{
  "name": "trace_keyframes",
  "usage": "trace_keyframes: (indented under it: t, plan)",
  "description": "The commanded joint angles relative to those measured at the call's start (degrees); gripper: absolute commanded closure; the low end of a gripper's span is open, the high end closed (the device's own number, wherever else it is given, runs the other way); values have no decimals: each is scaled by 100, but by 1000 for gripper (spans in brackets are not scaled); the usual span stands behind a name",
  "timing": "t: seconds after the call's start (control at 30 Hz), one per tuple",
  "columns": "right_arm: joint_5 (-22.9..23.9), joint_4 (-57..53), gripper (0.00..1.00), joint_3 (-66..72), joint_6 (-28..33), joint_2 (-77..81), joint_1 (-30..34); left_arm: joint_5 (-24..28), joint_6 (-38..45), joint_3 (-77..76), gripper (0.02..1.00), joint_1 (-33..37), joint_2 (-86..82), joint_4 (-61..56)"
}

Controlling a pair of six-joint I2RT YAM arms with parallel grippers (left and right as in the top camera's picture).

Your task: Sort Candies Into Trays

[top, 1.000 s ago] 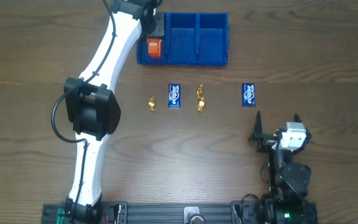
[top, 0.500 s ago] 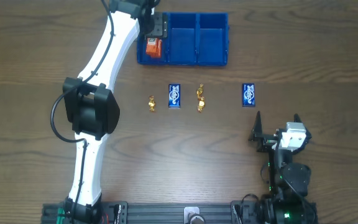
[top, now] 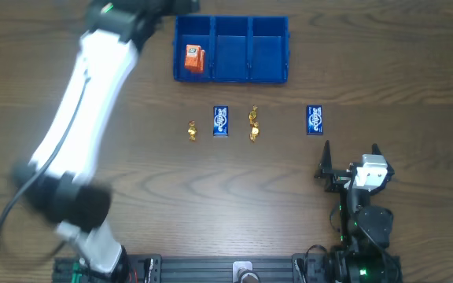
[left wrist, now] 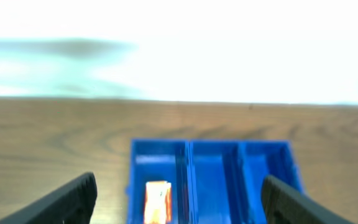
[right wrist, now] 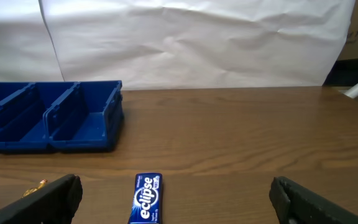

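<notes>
Jaws of left gripper [left wrist: 179, 180]: spread wide, nothing between them, facing the tray [left wrist: 216, 162]. Jaws of right gripper [top: 351, 149]: also wide and empty, well above the table [top: 415, 79] near its own base.

Orange candy [top: 194, 59] lies in the tray's left compartment.

In a row on the table, between tray and arm bases: gold candy [top: 193, 130], blue pack [top: 221, 121] just beside it, then two more gold candy pieces close together. A second blue pack [top: 314, 119] lies well apart from these, flat, nearest the right gripper.
</notes>
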State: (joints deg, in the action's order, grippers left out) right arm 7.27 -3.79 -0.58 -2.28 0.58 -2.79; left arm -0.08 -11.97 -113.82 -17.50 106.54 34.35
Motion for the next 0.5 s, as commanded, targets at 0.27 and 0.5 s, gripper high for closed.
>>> trace_keyframes:
  t: [0.27,0.5]
  plan:
    - [13,-17,1,13,83,-42,24,-1213,581,3622,176,245,-3818,-1056]
    - [13,-17,1,13,83,-42,24,-780,627,5617,183,890,-5724,-1681]
